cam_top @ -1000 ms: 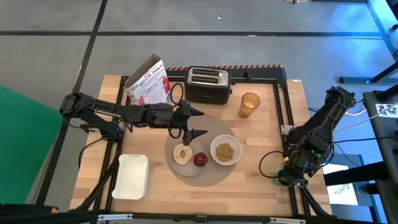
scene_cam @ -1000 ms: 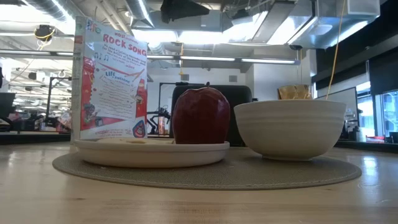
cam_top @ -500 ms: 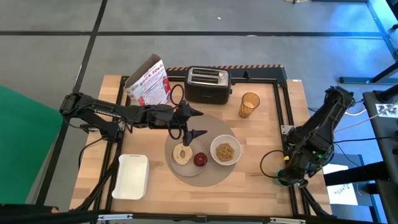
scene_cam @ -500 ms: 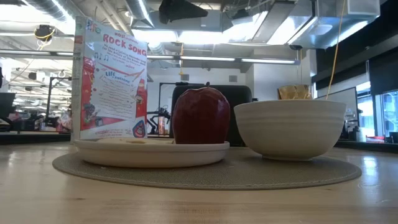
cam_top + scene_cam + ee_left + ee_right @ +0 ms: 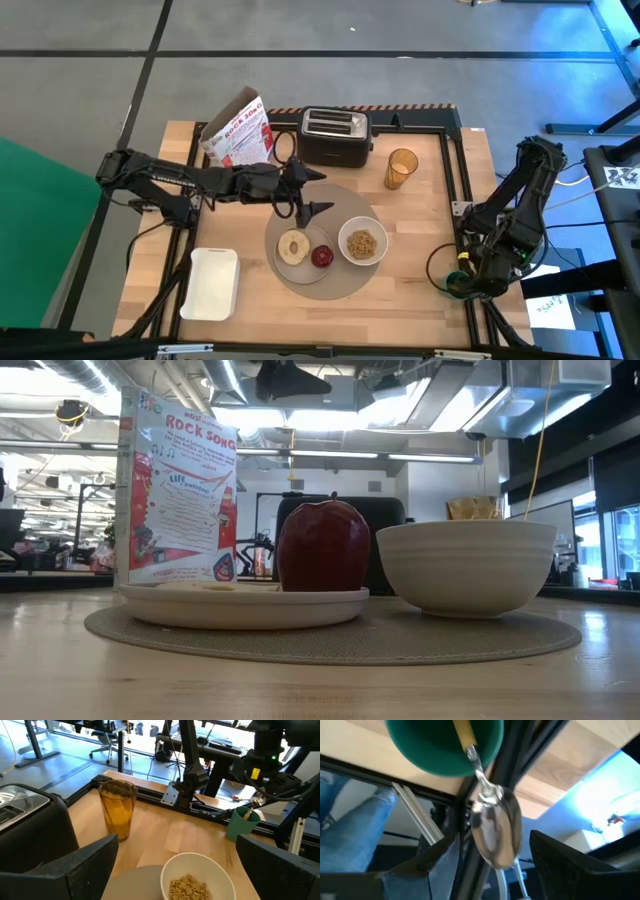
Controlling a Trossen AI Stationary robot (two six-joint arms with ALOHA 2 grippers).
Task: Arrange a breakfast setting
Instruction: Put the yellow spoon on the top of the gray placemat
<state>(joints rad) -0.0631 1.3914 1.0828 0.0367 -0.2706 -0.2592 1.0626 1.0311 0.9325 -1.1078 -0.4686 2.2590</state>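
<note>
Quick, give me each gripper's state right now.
Left gripper: open, empty, above the placemat beside the bowl.
Right gripper: open around the spoon at the green cup, not visibly clamped.

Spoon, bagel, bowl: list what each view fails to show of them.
- Spoon: in the high view it is too small to find beneath the right arm. In the right wrist view its handle end is cut off by the picture's top edge.
- Bagel: in the low view it is almost wholly hidden behind the plate rim.
- Bowl: in the low view its wall hides the contents. In the left wrist view it is cut off by the picture's edge.
</note>
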